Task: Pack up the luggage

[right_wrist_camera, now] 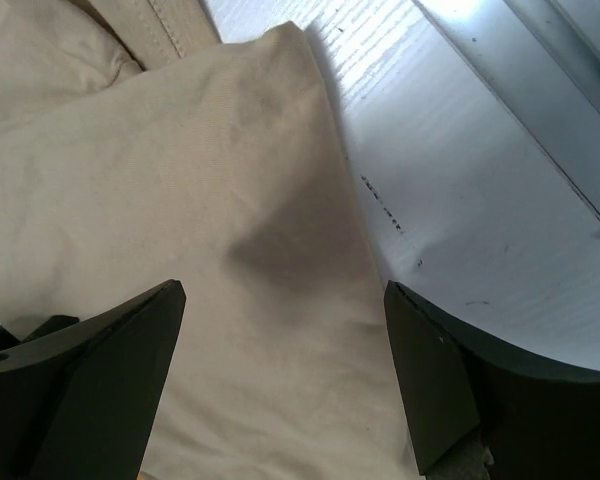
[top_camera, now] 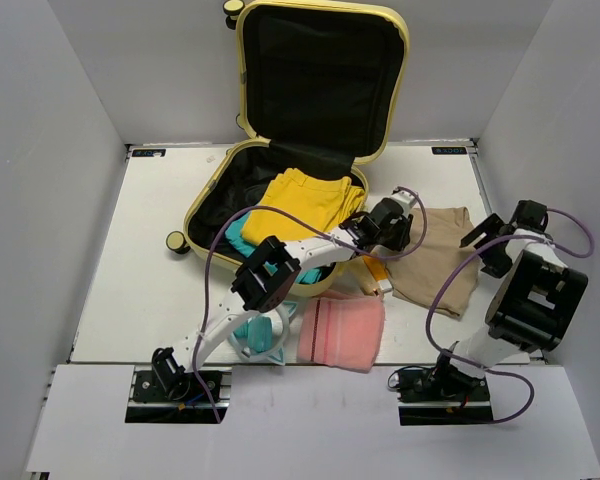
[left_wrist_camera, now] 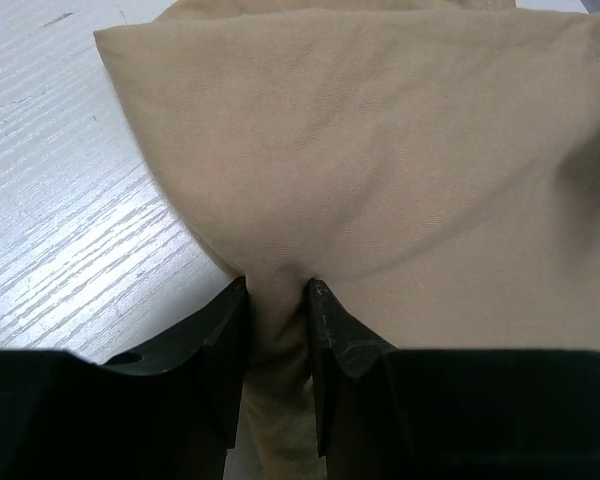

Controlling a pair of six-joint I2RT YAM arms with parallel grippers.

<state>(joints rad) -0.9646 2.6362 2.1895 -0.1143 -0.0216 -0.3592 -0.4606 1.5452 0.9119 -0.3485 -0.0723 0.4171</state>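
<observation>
Luggage: the pale yellow suitcase lies open at the back of the table, left of centre. Its lid stands upright against the rear wall, black lining facing forward.
Inside the luggage: a folded yellow garment fills the right part of the base. A teal cloth lies at its left, near the front rim.
In front of the luggage: a pale teal object rests on the table, partly hidden by the left arm. A folded pink cloth lies just beside it on the right.
Left gripper: reaches past the suitcase's right front corner. The jaws are narrow, pinching a raised fold of the beige garment between the fingers.
Beige garment: flat on the table, right of the luggage and outside it.
Right gripper: jaws wide apart, holding nothing, hanging over the beige garment's right edge where it meets bare table.
Writing: a small dark tag sits at the table's back left corner and another at the back right. Both are too small to read.
</observation>
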